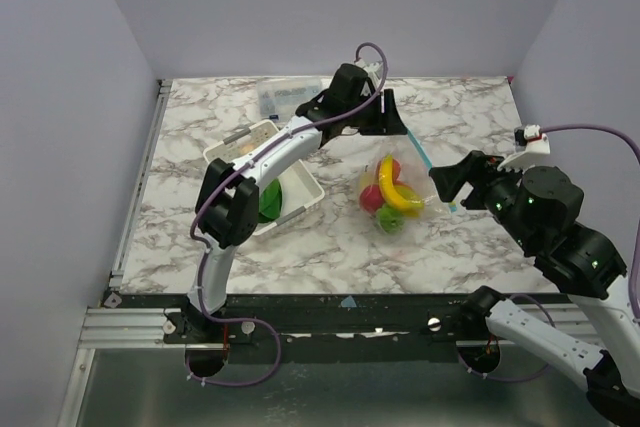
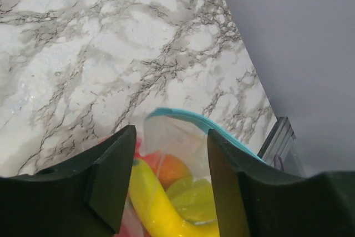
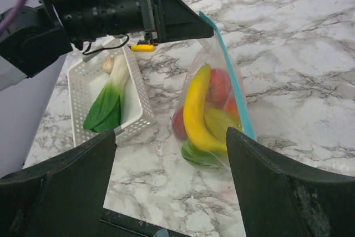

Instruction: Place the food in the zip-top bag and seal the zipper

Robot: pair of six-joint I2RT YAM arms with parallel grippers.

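The zip-top bag (image 1: pixel 398 209) lies on the marble table right of centre, and the food shows through it: a yellow banana (image 1: pixel 392 190) with red, orange and green pieces. Its blue zipper (image 1: pixel 428 167) runs along the right edge. My left gripper (image 1: pixel 388 115) hovers over the bag's far corner. In the left wrist view this gripper (image 2: pixel 171 137) is open, and the banana (image 2: pixel 152 198) and zipper (image 2: pixel 205 123) lie below the gap. My right gripper (image 1: pixel 450 182) stands by the near end of the zipper. The right wrist view shows it (image 3: pixel 171 137) wide open and holding nothing, short of the bag (image 3: pixel 213 154).
A white perforated tray (image 1: pixel 235 147) sits left of the bag, partly under the left arm, and a green leafy vegetable (image 3: pixel 105 106) lies in it. A rigid clear box (image 1: pixel 285 97) stands by the back wall. The table's near edge (image 1: pixel 340 299) runs well below the bag.
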